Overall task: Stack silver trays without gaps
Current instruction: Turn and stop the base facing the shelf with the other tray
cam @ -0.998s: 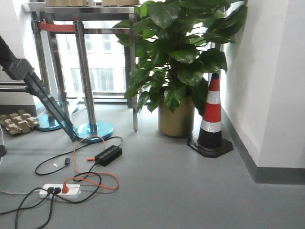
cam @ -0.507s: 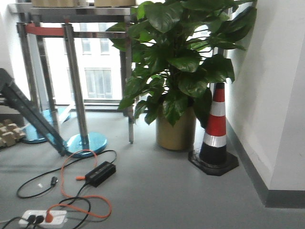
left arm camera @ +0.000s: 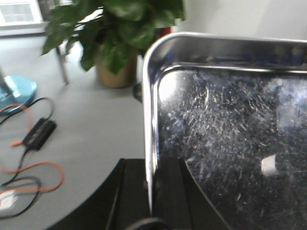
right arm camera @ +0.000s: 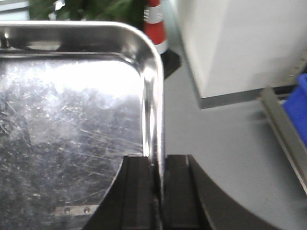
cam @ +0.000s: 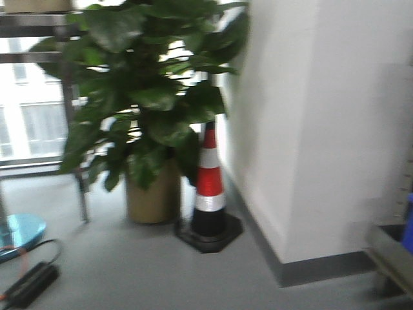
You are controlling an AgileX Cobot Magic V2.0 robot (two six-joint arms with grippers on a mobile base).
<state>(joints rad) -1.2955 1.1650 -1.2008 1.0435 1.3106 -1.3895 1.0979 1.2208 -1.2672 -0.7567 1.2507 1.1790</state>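
One of the silver trays fills the right of the left wrist view, its scratched bottom facing up and its left rim running down between the black fingers. My left gripper is shut on that rim. In the right wrist view the same kind of silver tray fills the left side, and my right gripper is shut on its right rim. The tray hangs above the grey floor between both arms. Neither the tray nor the grippers appear in the front view.
A big potted plant and a red-white traffic cone stand by a white wall corner. A steel rail and a blue bin sit at the right. Cables and a black power brick lie on the floor at the left.
The front view has swung to the right: plant and cone slid left, the power strip left the frame, and the steel rail came in.
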